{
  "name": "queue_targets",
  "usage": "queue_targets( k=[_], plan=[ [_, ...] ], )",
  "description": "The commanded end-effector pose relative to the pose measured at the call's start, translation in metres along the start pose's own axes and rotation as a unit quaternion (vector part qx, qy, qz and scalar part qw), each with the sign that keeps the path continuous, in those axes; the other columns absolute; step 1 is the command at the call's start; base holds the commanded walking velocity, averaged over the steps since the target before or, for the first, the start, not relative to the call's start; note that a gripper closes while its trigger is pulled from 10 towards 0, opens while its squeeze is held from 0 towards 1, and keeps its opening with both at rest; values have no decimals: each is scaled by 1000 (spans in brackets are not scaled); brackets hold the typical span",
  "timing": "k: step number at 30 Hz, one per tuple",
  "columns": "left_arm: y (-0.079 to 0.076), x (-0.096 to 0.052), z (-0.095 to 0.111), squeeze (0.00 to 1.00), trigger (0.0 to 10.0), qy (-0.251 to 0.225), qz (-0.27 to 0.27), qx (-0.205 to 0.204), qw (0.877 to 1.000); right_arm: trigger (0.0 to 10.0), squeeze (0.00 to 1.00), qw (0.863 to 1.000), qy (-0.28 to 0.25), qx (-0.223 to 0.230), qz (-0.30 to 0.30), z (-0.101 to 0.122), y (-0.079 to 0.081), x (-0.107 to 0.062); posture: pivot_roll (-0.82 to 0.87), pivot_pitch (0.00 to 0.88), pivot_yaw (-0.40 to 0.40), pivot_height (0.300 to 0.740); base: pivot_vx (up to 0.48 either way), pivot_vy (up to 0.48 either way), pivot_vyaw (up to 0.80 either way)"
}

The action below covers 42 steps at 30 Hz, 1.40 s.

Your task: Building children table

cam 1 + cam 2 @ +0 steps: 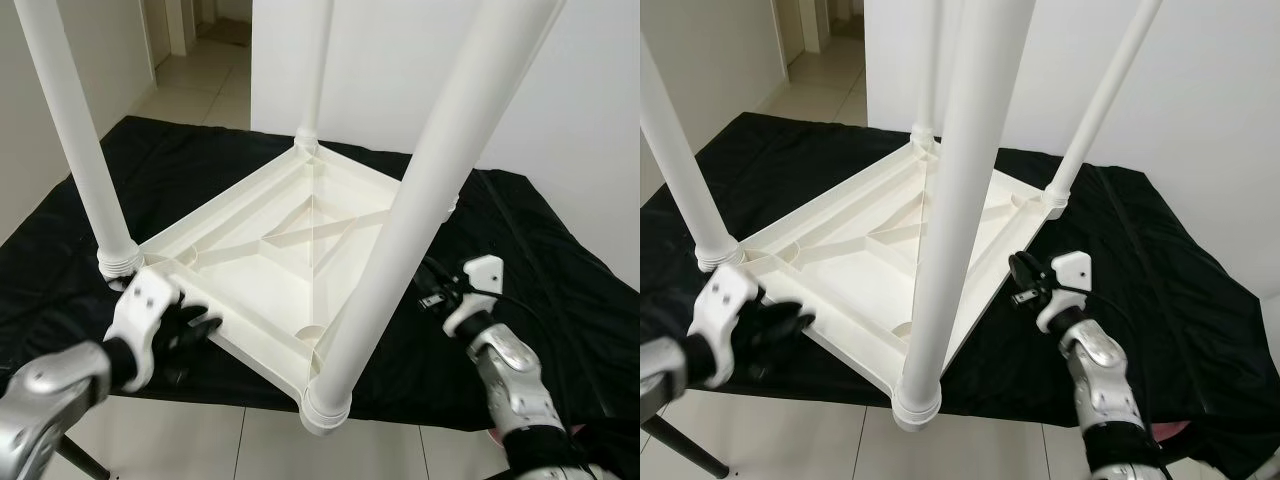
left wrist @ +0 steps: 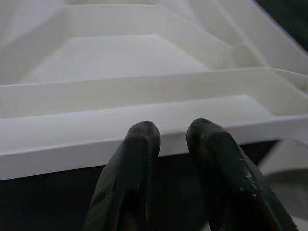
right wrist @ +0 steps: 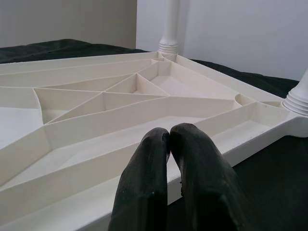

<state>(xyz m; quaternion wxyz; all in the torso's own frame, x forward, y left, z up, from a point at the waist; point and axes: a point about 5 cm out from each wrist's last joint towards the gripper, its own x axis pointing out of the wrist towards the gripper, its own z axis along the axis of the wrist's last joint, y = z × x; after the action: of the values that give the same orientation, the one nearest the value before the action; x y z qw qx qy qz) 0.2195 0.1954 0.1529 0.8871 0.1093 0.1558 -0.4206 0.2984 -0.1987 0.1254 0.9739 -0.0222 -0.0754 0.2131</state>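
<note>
My left gripper (image 1: 200, 325) slightly parted at upturned white table (image 1: 290, 250) rim | right gripper (image 1: 1018, 283) pressed together beside adjoining rim | black cloth (image 1: 560, 270) beneath

Left gripper (image 2: 166, 137), jaws slightly parted, at the white tabletop's rim (image 2: 96, 149).

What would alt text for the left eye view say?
A white table lies upside down on a black cloth, four legs pointing up. The left gripper is at its near edge; the right gripper hovers at the other side.
</note>
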Motion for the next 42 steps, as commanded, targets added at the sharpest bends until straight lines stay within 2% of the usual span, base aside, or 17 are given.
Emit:
queue_targets(
  k=[1, 6, 9, 13, 18, 21, 23, 24, 26, 28, 29, 31, 36, 38, 40, 42],
  plan=[
    [-16, 2, -5, 0, 10000, 20, -74, 10, 997, 10000, 0, 1000, -4, -3, 18, 6, 2, -4, 29, 0, -106, 740, 0, 0, 0],
    [-32, 5, -17, 0, 10000, 53, -126, 13, 991, 10000, 0, 998, 8, -7, 56, 13, 7, -14, 22, 0, -104, 740, 0, 0, 0],
    [-34, 7, -19, 0, 10000, 55, -131, 17, 990, 10000, 0, 998, 13, -9, 61, 13, 8, -16, 22, 0, -104, 740, 0, 0, 0],
    [-40, 23, -18, 0, 10000, 50, -149, 34, 987, 10000, 0, 993, 25, -25, 112, 17, 16, -26, 17, 0, -98, 740, 0, 0, 0],
    [-38, 30, -15, 0, 10000, 38, -145, 34, 988, 10000, 0, 990, 32, -29, 137, 20, 20, -30, 13, 0, -96, 740, 0, 0, 0],
    [-32, 39, -10, 0, 10000, 25, -133, 35, 990, 10000, 0, 987, 45, -29, 152, 23, 21, -36, 3, 0, -92, 740, 0, 0, 0],
    [-32, 39, -10, 0, 10000, 25, -133, 35, 990, 10000, 0, 987, 45, -29, 152, 23, 21, -36, 3, 0, -92, 740, 0, 0, 0],
    [-26, 47, -5, 0, 10000, 10, -122, 46, 991, 10000, 0, 984, 52, -30, 169, 25, 22, -41, -7, 0, -93, 740, 0, 0, 0],
    [-26, 47, -5, 0, 10000, 10, -122, 46, 991, 10000, 0, 984, 52, -30, 169, 25, 22, -41, -7, 0, -93, 740, 0, 0, 0],
    [-18, 60, 7, 0, 10000, -15, -110, 60, 992, 10000, 0, 972, 74, -24, 221, 28, 22, -56, -20, 0, -88, 740, 0, 0, 0],
    [-18, 60, 7, 0, 10000, -15, -110, 60, 992, 10000, 0, 972, 74, -24, 221, 28, 22, -56, -20, 0, -88, 740, 0, 0, 0],
    [-16, 68, 12, 0, 10000, -26, -107, 65, 992, 10000, 0, 961, 95, -19, 258, 29, 23, -68, -24, 0, -84, 740, 0, 0, 0],
    [-16, 75, 15, 0, 10000, -31, -109, 68, 991, 10000, 0, 950, 125, -12, 287, 26, 24, -81, -35, 0, -76, 740, 0, 0, 0],
    [-16, 80, 17, 0, 10000, -36, -111, 69, 991, 10000, 0, 941, 153, 5, 302, 23, 24, -89, -41, 0, -72, 740, 0, 0, 0],
    [-18, 84, 18, 0, 10000, -40, -116, 68, 990, 10000, 1000, 933, 167, 21, 319, 22, 27, -96, -41, 0, -72, 740, 0, 0, 0],
    [-18, 84, 18, 0, 10000, -40, -116, 68, 990, 10000, 1000, 933, 167, 21, 319, 22, 27, -96, -41, 0, -72, 740, 0, 0, 0]
  ],
)
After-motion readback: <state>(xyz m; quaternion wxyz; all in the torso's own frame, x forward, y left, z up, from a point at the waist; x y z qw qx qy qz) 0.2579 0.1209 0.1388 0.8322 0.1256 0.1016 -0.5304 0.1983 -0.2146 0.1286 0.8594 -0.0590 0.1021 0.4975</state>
